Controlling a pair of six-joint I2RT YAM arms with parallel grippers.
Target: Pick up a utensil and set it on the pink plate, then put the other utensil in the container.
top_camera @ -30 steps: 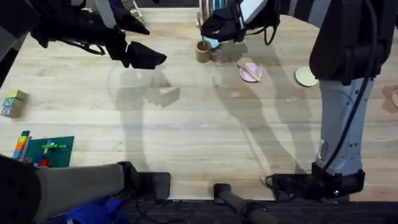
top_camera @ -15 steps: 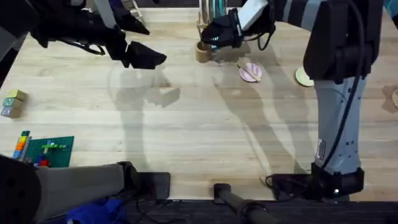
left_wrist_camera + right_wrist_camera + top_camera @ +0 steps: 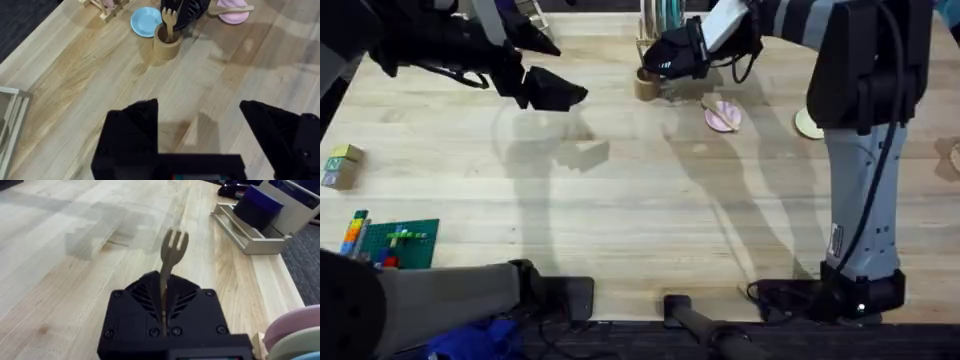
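Both utensils look placed: your plain utensil (image 3: 720,114) lies on the pink plate (image 3: 724,117), and the fork (image 3: 168,22) now stands tines-up in the container (image 3: 166,44), far centre. Your right gripper (image 3: 663,66), lowered there within the last second, seemingly clamps it; left gripper (image 3: 200,125) gapes, idle.

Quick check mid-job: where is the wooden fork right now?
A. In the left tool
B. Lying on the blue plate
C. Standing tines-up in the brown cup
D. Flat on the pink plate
C: the left wrist view shows the fork standing tines-up in the brown cup.
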